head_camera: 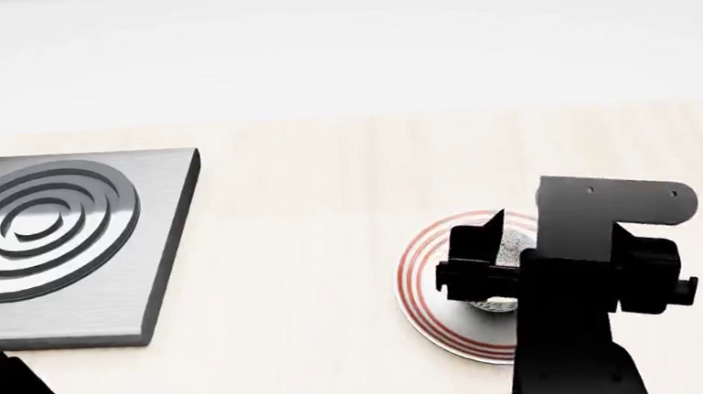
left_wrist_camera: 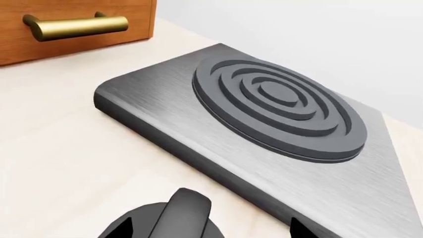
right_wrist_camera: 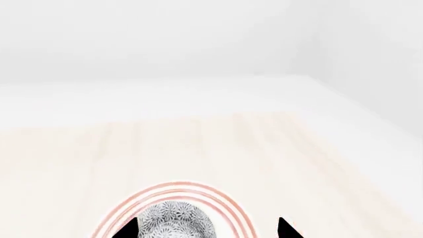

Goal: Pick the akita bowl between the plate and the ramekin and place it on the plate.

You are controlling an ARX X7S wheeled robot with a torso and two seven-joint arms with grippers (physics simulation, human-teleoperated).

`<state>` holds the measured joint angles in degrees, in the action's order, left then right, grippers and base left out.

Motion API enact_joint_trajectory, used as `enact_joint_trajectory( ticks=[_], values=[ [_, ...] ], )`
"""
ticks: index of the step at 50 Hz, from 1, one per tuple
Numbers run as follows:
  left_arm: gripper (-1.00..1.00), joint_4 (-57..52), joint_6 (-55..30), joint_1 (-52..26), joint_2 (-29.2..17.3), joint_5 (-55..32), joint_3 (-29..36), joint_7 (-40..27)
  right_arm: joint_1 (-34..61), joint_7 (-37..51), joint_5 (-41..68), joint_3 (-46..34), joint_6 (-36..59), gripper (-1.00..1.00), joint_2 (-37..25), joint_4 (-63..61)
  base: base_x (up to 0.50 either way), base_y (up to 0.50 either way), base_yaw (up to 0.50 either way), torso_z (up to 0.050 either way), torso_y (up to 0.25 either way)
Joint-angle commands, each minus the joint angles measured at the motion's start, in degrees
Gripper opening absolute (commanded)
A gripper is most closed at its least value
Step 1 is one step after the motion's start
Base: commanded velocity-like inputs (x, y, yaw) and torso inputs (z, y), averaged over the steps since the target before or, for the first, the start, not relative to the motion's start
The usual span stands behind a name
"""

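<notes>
- The pale wooden counter (head_camera: 294,255) carries a grey metal hob slab (head_camera: 74,251) with raised concentric rings, at the head view's left.
- The plate (head_camera: 424,275) lies right of centre.
- The right gripper (head_camera: 491,271) hangs over it, fingers spread apart, straddling the akita bowl (right_wrist_camera: 173,223), which sits on the plate.
- The left gripper (left_wrist_camera: 198,225) sits near the hob's edge; I cannot tell its state.

The akita bowl (head_camera: 503,275) sits on the plate (head_camera: 424,270), which lies on the counter (head_camera: 306,255) at about 5 o'clock from the head view's middle. The burner slab (head_camera: 68,251) lies well apart at 9 o'clock. Beyond the slab, the left wrist view shows a drawer front (left_wrist_camera: 79,25).
</notes>
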<state>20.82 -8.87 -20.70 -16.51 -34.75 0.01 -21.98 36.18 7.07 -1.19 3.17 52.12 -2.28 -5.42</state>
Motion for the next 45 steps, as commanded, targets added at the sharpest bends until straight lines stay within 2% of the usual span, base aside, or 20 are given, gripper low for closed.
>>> enact_joint_trajectory(
  ticks=[1,20,45],
  values=[
    [1.0,0.22,0.28,-0.08,-0.01,0.09,0.16,-0.08,-8.5,1.4,1.02,-1.32,-0.72,1.0,-0.9,-11.18,0.0,0.0,0.0,0.0,0.0],
    [1.0,0.22,0.56,0.09,-0.12,-0.01,0.34,-0.12,-17.95,3.3,2.57,-3.36,-1.19,1.0,-1.53,-21.84,0.0,0.0,0.0,0.0,0.0],
    [1.0,-0.36,0.52,0.34,-0.33,-0.44,0.52,-0.25,-26.15,7.78,1.8,-3.68,-9.58,1.0,-3.88,-26.2,0.0,0.0,0.0,0.0,0.0]
  ],
)
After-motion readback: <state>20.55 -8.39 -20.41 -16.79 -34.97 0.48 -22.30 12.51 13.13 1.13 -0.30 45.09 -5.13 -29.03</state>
